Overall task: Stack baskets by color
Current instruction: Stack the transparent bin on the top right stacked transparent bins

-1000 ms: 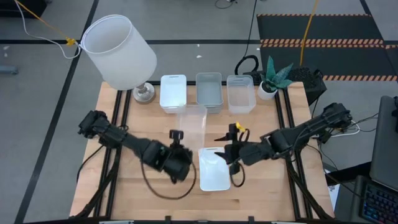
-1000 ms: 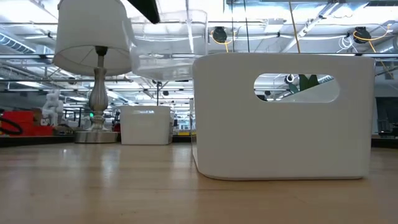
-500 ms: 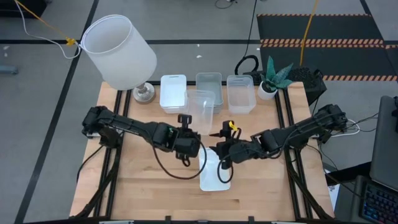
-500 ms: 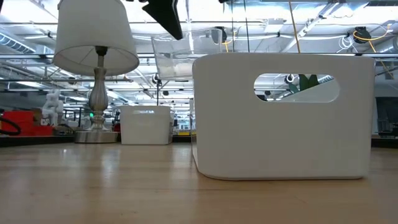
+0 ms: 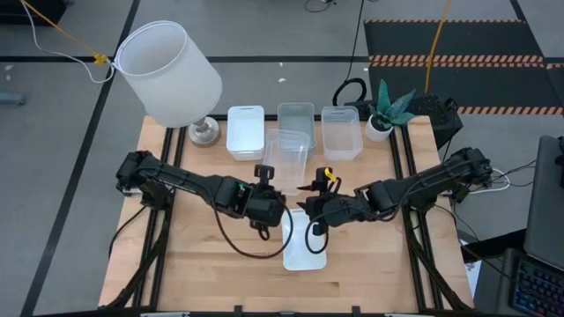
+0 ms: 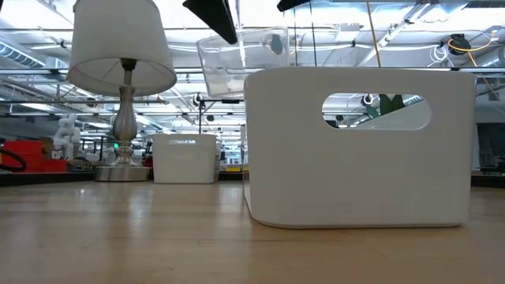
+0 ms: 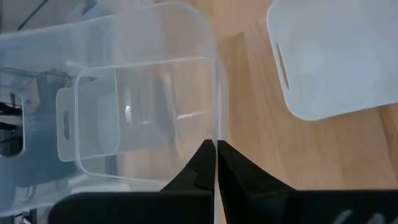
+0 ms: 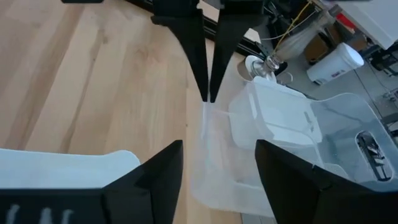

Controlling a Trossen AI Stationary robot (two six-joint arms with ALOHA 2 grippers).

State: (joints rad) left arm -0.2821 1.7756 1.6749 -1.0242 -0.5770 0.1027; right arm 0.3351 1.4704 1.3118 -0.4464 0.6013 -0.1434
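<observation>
White lamp (image 5: 172, 70) and potted plant (image 5: 385, 109) at table's (image 5: 211, 264) far edge

Two dark jointed arms, looping black cables, yellow cable at right hand (image 5: 310, 204)

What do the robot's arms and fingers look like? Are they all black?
Mostly, yes. Both arms are dark, made of chunky jointed pieces, with black cables looping beside them. The left gripper has two slim black fingers that taper to points. The right gripper has the same dark pointed fingers, and there is a small yellow bit on its wrist.
</observation>
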